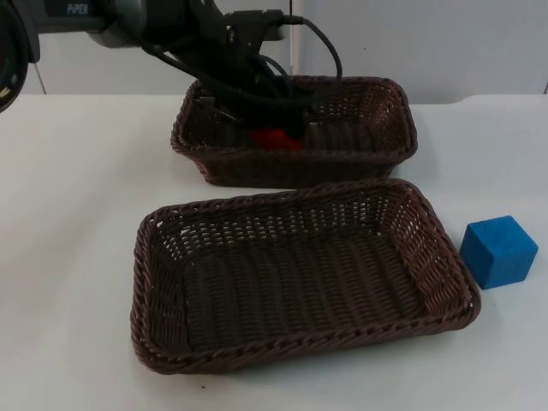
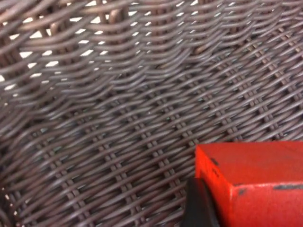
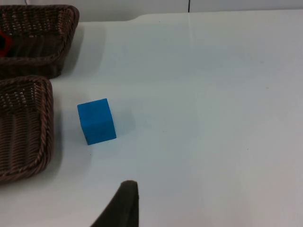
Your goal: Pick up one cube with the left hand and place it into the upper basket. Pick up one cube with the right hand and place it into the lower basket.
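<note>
A red cube (image 1: 274, 138) (image 2: 255, 182) sits low inside the upper basket (image 1: 385, 90), close over its woven floor (image 2: 118, 142). My left gripper (image 1: 287, 122) reaches down into that basket from the upper left and is shut on the red cube, one black fingertip (image 2: 199, 208) pressed against the cube's side. A blue cube (image 1: 499, 250) (image 3: 97, 121) rests on the white table just right of the lower basket (image 1: 150, 282) (image 3: 28, 94), which holds nothing. My right gripper (image 3: 122, 210) waits above the bare table, a short way from the blue cube.
The two brown wicker baskets lie one behind the other, nearly touching. The upper basket's corner (image 3: 61, 28) stands beyond the blue cube. The grey partition wall (image 1: 428, 43) closes the far edge of the table.
</note>
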